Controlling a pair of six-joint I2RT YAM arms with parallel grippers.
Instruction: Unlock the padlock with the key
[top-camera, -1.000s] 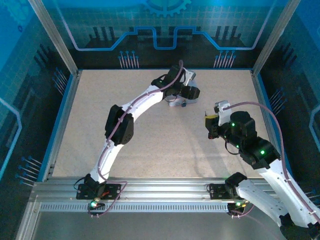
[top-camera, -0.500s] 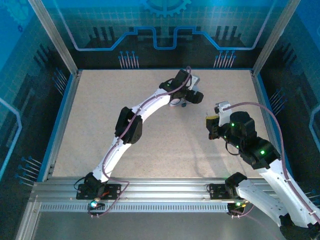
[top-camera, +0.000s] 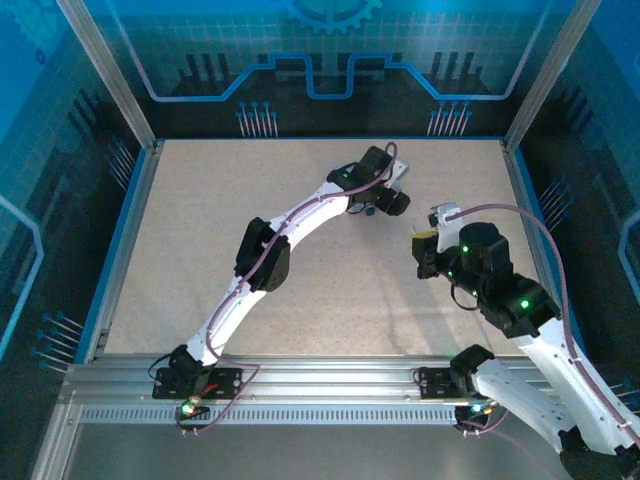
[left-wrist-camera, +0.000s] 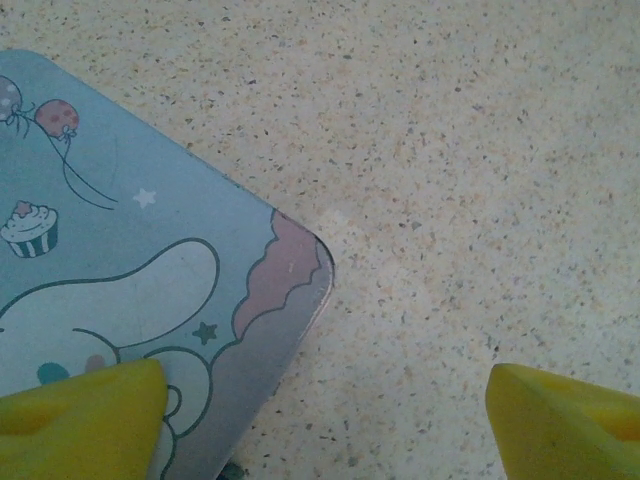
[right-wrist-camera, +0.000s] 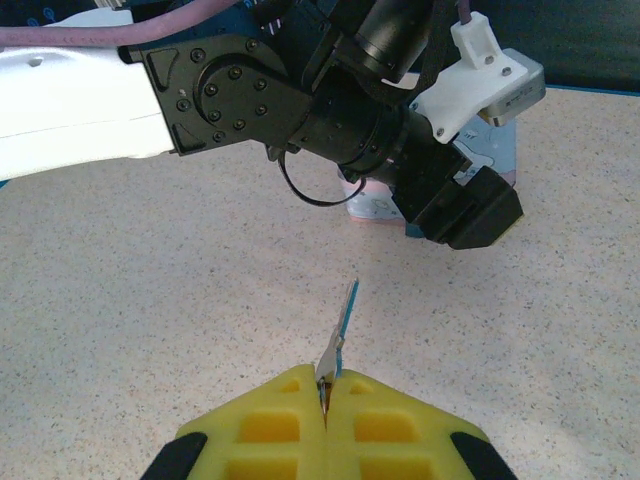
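left end effector | shifted rightward since earlier | jaws perhaps wider apart

We have the top external camera fixed high above and behind both arm bases, tilted down over the whole speckled table toward the blue back wall; it stands farthest off. The left wrist camera looks almost straight down from very close, its own yellow fingertips in the bottom corners and a corner of the cartoon-printed tin box at the left; the right wrist camera sits higher, facing across the table at the left arm, with its yellow fingers and the key at the bottom edge. Both wrist views share the tin box; the overhead and right wrist views share the left arm's wrist.
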